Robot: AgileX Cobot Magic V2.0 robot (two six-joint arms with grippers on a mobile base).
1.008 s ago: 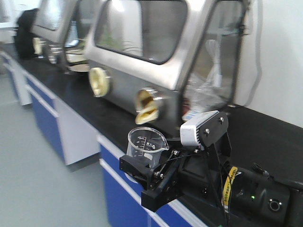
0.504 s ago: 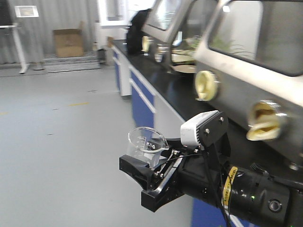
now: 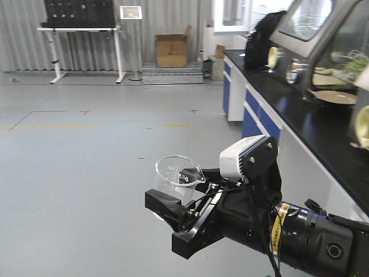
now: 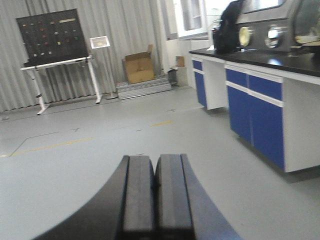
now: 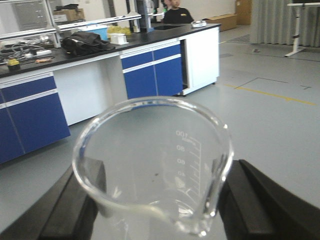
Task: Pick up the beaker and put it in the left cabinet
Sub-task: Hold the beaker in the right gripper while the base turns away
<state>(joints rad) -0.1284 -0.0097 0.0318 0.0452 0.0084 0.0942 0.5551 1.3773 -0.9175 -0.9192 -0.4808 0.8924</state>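
The beaker (image 3: pixel 176 175), small clear glass with printed graduation marks, stands upright between the black fingers of my right gripper (image 3: pixel 176 191), which is shut on it and holds it in the air above the floor. In the right wrist view the beaker (image 5: pixel 155 165) fills the middle, with the right gripper (image 5: pixel 155 212) pressing on both of its sides. My left gripper (image 4: pixel 155 172) is shut, pads together, with nothing in it, and it points across the floor. The left cabinet is out of view.
A black-topped lab bench with blue cupboards (image 3: pixel 271 124) runs along the right, with steel gloveboxes (image 3: pixel 323 23) on it. A cardboard box (image 3: pixel 171 51) and a white-legged table (image 3: pixel 81 29) stand at the far wall. Grey floor (image 3: pixel 86 173) lies ahead. More benches (image 5: pixel 150 65) show in the right wrist view.
The whole view has swung left: the bench and gloveboxes have slid off to the right and open floor now lies ahead. The right gripper still holds the beaker the same way.
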